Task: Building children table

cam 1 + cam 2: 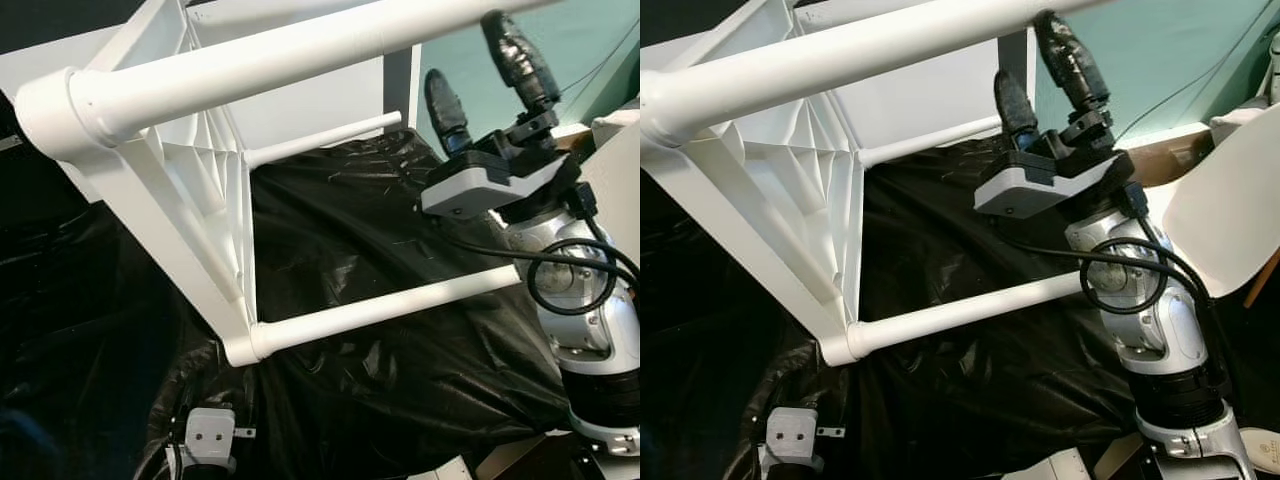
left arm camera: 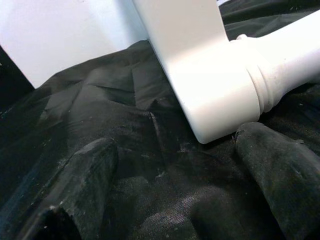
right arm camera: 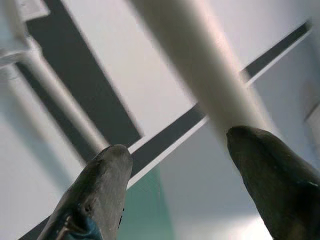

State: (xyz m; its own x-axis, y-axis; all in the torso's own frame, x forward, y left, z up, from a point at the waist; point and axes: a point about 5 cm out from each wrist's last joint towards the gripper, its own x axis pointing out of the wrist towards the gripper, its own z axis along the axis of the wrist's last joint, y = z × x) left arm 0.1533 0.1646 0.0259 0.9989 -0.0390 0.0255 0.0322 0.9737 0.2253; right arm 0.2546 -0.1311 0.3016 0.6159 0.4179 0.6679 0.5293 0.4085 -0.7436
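Note:
The white children table (image 1: 200, 190) lies tipped on its side on a black sheet, its ribbed underside facing me. Its round legs point right: a thick near one on top (image 1: 300, 50), a lower one (image 1: 390, 305) and a thin far one (image 1: 320, 140). My right gripper (image 1: 467, 52) is raised with its fingers pointing up and open. One fingertip (image 3: 250, 150) is right beside the top leg (image 3: 200, 65), and nothing is held. My left gripper (image 2: 175, 142) sits low on the sheet, open, just short of the corner socket (image 2: 215, 90) where the lower leg (image 2: 290, 55) joins.
The black sheet (image 1: 400, 220) is draped over everything under the table. A white panel (image 1: 320, 110) stands behind it, with a teal wall (image 1: 580, 50) to the right. A white chair seat (image 1: 1230, 210) is close to my right arm. My left wrist housing (image 1: 210, 435) is below the table's corner.

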